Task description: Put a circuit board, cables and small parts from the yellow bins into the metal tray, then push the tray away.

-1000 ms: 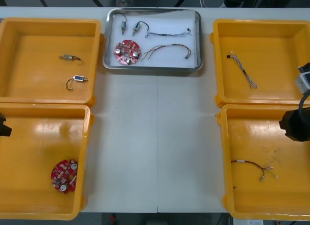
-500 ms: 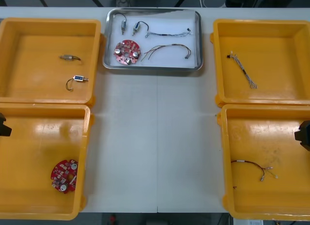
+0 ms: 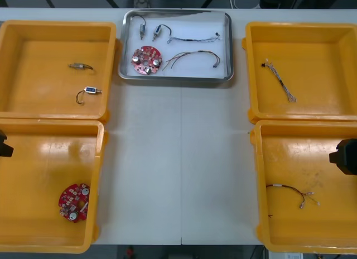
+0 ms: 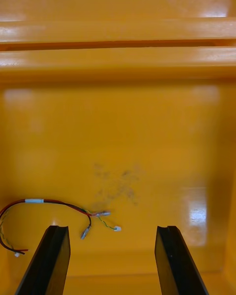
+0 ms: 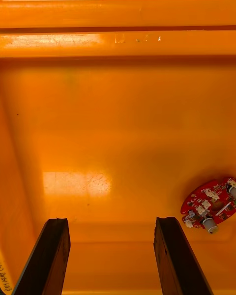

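Note:
The metal tray stands at the table's far middle. It holds a round red circuit board, two small metal parts and two thin cables. My right gripper hangs open over the near right yellow bin, its fingers well clear of a red and black cable. My left gripper is open over the near left yellow bin. A second red circuit board lies beside its right finger.
The far left bin holds two small metal parts. A twisted cable lies in the far right bin. Bare table runs between the bins, from the tray to the near edge.
My right arm has shifted a little over the near right bin. The left arm and all the objects stay put.

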Robot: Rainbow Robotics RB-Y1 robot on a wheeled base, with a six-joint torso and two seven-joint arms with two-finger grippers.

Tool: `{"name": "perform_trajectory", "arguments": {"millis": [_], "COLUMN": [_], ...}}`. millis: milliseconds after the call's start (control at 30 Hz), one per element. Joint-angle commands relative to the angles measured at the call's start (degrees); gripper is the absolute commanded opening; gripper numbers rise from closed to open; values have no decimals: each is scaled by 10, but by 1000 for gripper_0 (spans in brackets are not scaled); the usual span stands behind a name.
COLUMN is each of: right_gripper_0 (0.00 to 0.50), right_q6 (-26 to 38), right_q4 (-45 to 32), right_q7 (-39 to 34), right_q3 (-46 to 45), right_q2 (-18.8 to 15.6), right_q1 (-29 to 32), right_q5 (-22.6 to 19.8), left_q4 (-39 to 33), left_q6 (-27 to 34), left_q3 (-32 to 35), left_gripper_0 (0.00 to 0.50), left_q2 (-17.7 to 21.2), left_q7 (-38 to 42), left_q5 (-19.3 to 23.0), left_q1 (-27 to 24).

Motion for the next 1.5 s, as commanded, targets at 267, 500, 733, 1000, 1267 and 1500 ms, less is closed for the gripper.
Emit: {"name": "perform_trajectory", "arguments": {"millis": [267, 500, 733, 1000, 1267, 1500], "right_gripper_0": [500, 500, 500, 500, 500, 500], "right_q6": [2, 2, 2, 2, 2, 2], "right_q4": [-5, -5, -5, -5, -5, -5], "right_q7": [-40, -42, -42, -42, -42, -42], "right_q3": [-17, -17, -17, -17, -17, -17], "right_q2": [10, 10, 10, 10, 10, 10], "right_q1": [11, 13, 13, 13, 13, 13], "right_q5": [-21, -19, -19, -19, -19, -19], "left_q4": [-14, -14, -14, -14, -14, -14], "left_q6": [3, 3, 3, 3, 3, 3], "left_q3": [14, 14, 14, 14, 14, 14], "left_gripper_0": [500, 500, 500, 500, 500, 500], "left_q2": [23, 23, 23, 23, 23, 23], "left_q7": [-49, -49, -49, -49, -49, -49], "left_q5": [1, 1, 1, 1, 1, 1], "left_q1": [7, 7, 7, 7, 7, 7]}}
